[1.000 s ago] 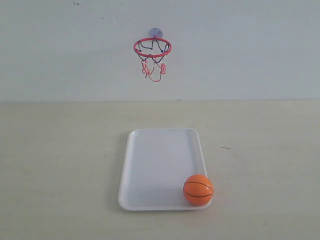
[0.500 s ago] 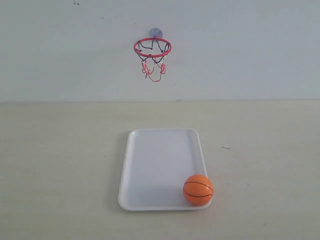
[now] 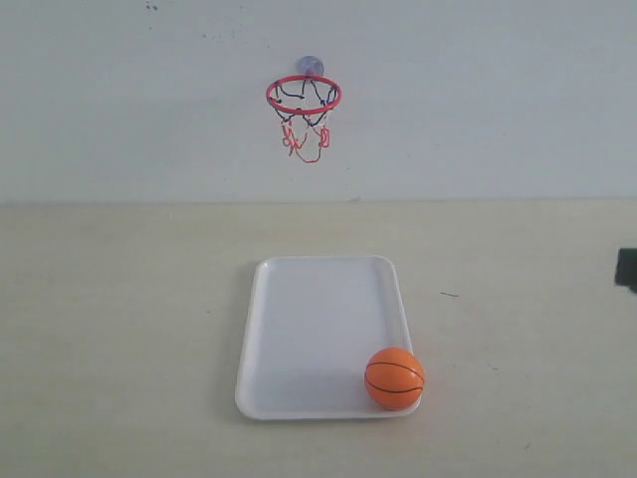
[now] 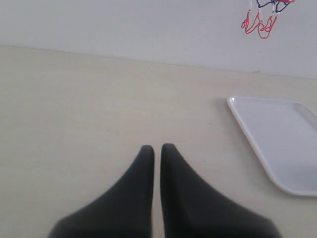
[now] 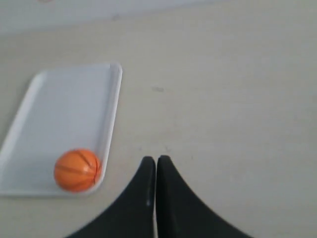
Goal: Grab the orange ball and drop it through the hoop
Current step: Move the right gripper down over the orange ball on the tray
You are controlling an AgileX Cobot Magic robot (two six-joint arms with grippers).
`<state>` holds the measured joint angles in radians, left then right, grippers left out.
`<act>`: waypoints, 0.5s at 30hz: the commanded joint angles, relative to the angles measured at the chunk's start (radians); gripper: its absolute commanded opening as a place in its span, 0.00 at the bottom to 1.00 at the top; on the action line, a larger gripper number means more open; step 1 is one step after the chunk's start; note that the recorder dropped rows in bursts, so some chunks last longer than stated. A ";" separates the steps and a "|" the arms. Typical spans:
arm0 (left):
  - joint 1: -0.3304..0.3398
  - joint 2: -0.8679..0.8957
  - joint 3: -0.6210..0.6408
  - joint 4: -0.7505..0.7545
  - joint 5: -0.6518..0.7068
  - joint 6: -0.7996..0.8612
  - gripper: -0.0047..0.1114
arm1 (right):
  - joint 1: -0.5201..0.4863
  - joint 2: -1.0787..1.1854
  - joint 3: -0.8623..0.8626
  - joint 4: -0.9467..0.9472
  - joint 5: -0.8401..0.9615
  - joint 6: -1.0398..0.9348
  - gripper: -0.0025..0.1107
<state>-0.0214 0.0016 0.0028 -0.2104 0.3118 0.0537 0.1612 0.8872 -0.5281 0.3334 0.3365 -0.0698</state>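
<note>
The right gripper (image 5: 156,159) — matte black jaws pressed together, empty, like the left gripper (image 4: 157,148) — has just edged into view well right of the glossy white tray (image 3: 318,289). This looks like the approach step: next it must open around the round orange ball (image 3: 394,377) in the tray's near-right corner. The string-net hoop (image 3: 304,95) hangs beyond the tray's far edge.

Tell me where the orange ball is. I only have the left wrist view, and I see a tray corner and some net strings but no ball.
Observer: The orange ball sits in the white tray, in its near right corner as the exterior view shows it.
Operator: Is the right gripper on it?
Observer: No. The right gripper is shut and empty, outside the tray and apart from the ball.
Operator: And the hoop?
Observer: The hoop hangs on the wall beyond the tray's far end, with nothing in its ring.
</note>
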 commanded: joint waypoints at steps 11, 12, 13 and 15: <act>0.001 -0.002 -0.003 -0.002 -0.013 -0.008 0.08 | 0.220 0.495 -0.535 -0.033 0.665 -0.251 0.02; 0.001 -0.002 -0.003 -0.002 -0.013 -0.008 0.08 | 0.263 0.515 -0.566 -0.086 0.670 -0.204 0.02; 0.001 -0.002 -0.003 -0.002 -0.013 -0.008 0.08 | 0.293 0.543 -0.604 -0.138 0.682 -0.136 0.02; 0.001 -0.002 -0.003 -0.002 -0.013 -0.008 0.08 | 0.352 0.604 -0.672 -0.238 0.726 0.010 0.02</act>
<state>-0.0214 0.0016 0.0028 -0.2104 0.3118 0.0537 0.4423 1.4203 -1.1133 0.2247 1.0092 -0.2329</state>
